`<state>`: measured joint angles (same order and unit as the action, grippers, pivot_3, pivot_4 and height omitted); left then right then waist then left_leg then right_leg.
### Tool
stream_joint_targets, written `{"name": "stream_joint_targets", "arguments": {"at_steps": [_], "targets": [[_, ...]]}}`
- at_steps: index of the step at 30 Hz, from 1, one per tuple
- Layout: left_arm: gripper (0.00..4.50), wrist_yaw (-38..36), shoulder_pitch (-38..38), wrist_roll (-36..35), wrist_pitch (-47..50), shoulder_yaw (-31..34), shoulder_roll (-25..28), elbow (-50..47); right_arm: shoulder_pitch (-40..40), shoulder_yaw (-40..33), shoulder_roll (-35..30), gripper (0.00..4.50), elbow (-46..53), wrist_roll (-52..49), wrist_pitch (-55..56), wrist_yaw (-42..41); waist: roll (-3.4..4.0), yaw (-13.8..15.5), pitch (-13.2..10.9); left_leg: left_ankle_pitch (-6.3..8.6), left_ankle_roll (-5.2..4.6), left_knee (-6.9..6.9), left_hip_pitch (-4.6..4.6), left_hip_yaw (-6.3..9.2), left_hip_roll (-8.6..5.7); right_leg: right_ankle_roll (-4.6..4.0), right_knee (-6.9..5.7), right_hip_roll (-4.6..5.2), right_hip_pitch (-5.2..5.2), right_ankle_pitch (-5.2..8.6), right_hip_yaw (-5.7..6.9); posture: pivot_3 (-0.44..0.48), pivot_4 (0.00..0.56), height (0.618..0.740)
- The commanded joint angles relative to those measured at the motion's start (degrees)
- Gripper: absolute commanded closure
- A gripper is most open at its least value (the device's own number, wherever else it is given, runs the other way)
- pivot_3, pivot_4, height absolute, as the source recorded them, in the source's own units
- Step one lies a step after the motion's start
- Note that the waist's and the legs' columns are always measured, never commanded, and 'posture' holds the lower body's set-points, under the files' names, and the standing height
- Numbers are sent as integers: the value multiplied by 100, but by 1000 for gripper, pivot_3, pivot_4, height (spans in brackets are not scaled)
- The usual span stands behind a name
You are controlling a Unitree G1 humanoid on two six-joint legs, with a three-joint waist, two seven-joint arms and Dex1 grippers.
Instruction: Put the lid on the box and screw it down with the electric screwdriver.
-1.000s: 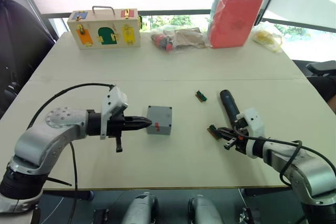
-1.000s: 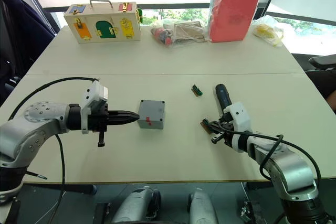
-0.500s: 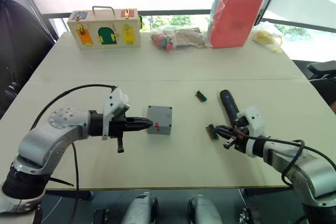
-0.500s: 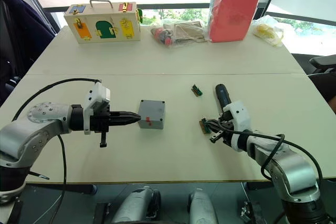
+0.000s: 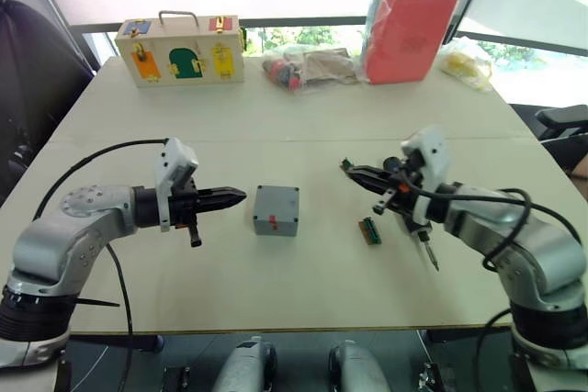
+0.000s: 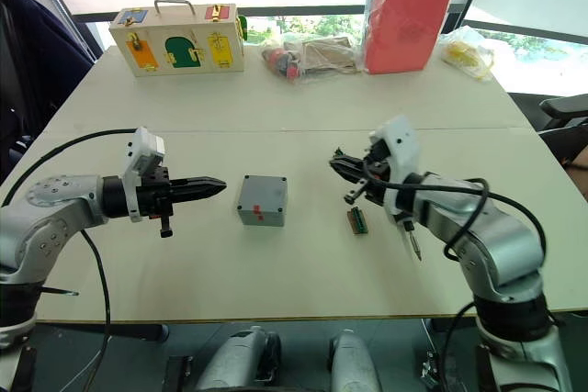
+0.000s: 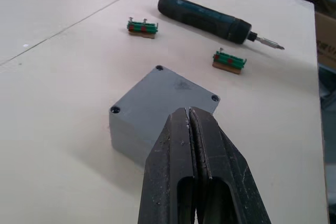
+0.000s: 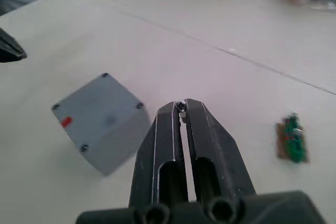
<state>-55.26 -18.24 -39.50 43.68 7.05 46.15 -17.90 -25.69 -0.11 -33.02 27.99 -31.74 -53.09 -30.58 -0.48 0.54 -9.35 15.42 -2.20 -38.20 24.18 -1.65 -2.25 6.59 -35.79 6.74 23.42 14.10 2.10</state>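
Grey lidded box (image 5: pixel 276 210) shows corner screw holes, red mark.

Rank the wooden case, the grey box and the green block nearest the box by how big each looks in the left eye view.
1. wooden case, although it stands farthest away
2. grey box
3. green block, smallest by far

Silver-grey jointed arms, black cables, white wrist housings, black two-fingered hands
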Motion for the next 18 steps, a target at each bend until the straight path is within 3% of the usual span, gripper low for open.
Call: {"name": "stream_joint_targets", "arguments": {"at_steps": [1,18], "targets": [[4500,137,242,-87,75,264,84,-280,-341,494,303,4397,-555,333,543,-147,0,-11,0,0,0,-3,0,-1,-1,0,-3,1,0,0,-1,0,150,740],[4500,518,668,-261,272,470,93,-796,-755,1185,793,4397,-1691,995,1453,-787,0,-16,0,-18,32,-2,-1,0,-3,-1,-16,1,7,0,-2,0,150,740]]}}
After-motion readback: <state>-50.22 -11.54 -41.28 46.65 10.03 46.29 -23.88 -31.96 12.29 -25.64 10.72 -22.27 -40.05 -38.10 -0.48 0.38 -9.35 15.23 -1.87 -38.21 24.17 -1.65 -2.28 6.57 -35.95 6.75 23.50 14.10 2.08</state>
